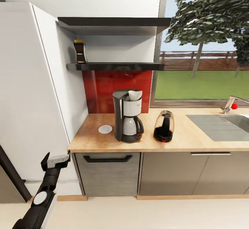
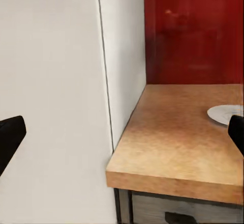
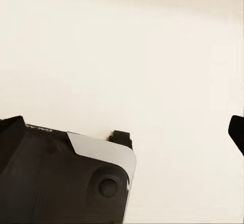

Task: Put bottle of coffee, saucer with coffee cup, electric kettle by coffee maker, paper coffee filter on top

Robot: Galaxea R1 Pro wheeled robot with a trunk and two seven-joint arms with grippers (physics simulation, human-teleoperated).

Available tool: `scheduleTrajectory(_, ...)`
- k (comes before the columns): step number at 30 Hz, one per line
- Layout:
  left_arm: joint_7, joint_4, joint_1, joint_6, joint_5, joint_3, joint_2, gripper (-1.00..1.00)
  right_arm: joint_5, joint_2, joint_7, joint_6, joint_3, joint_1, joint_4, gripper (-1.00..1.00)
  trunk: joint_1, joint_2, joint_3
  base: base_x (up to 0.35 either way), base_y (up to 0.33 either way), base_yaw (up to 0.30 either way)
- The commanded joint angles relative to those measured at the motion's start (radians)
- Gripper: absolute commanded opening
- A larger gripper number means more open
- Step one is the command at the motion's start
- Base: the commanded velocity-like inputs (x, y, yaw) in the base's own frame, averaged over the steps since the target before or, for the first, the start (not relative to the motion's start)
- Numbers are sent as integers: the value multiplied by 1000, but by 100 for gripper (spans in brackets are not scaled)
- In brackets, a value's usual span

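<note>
Head view caught the coffee maker (image 1: 128,120) wearing its paper filter (image 1: 135,95), kettle (image 1: 164,126) beside it, saucer (image 1: 105,129) on its other side, coffee bottle (image 1: 80,51) up on the shelf (image 1: 116,66). Left wrist view added the left gripper (image 2: 122,135) spread wide, empty, facing the countertop (image 2: 178,142) corner; right gripper (image 3: 122,132) gaped over pale floor.

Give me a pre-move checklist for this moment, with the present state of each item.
1. Tall black drip coffee maker on the wooden countertop: ok.
2. White paper filter cone on top of it: ok.
3. Rounded dark glass kettle beside the machine: ok.
4. Small flat white saucer beside the machine: ok; a cup on it: not ok.
5. Dark bottle with the yellow-orange cap on the counter: not ok, it stands on the thin black wall shelf.
6. Left claw open and holding nothing: ok.
</note>
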Motion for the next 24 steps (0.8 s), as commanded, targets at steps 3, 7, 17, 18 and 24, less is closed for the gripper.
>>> scheduleTrajectory(3, 5, -60, -13, 22, -4, -11, 2, 100, -40, 2, -7, 5, -39, 8, -2, 100, 1, -1, -2, 0, 0, 0)
scheduleTrajectory(7, -8, -129, -46, 123, -3, -17, 4, 100, -153, -3, -16, 5, -69, 20, -1, 100, 1, -1, -2, 0, 0, 0)
scheduleTrajectory(17, -137, -223, -206, 365, -3, -34, 1, 100, -426, -4, -56, 6, -73, 57, -1, 100, 1, -1, -2, 0, 0, 0)
scheduleTrajectory(18, -140, -225, -218, 382, -3, -40, 0, 100, -428, -4, -56, 6, -72, 57, -1, 100, 1, -1, -2, 0, 0, 0)
scheduleTrajectory(24, -147, -230, -341, 516, -2, -134, -2, 100, -435, -6, -58, 2, -71, 58, -3, 100, 1, -1, -2, 0, 0, 0)
